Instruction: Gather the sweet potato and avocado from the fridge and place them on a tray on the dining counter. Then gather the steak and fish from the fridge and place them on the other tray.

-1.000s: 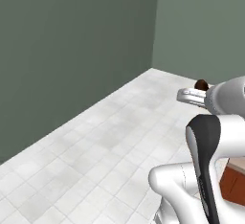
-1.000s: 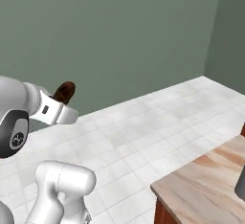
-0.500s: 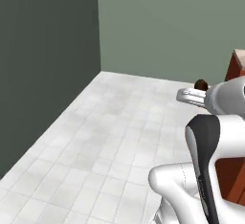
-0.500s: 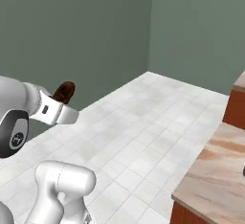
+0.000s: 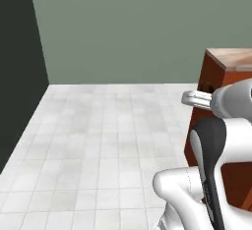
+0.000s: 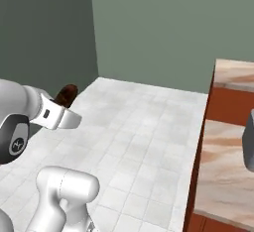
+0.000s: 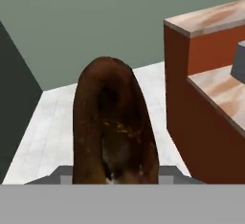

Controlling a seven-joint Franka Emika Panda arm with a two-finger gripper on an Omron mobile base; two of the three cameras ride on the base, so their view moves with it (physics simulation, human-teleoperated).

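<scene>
**One steak riding high over bare tile**

Pale grey-white floor tiles (image 5: 98, 145) stretch out ahead, running up to a flat grey-green wall (image 5: 138, 27), with a darker wall panel meeting it at the corner on the left. Off to the right stands the dining counter (image 6: 225, 161), beige marbled top over a red-brown wood front, its end stepping up to a higher section behind.

And there's the steak, reddish-brown and oblong, carried in the air well above the floor. In the hand view it rises straight up from the bottom edge, long axis running away along the gripper, rounded far end pointing at the grey-green wall. From the right base view its dark tip (image 6: 66, 95) pokes out past the white hand, angled up and away from the arm.

The gripper (image 7: 112, 180) is pinching the steak at its near end; the fingertips themselves are hidden behind it.

A grey object (image 6: 249, 144) sits on the counter top at the right edge, too cropped to identify. Open tile lies between the hand and the counter.
</scene>
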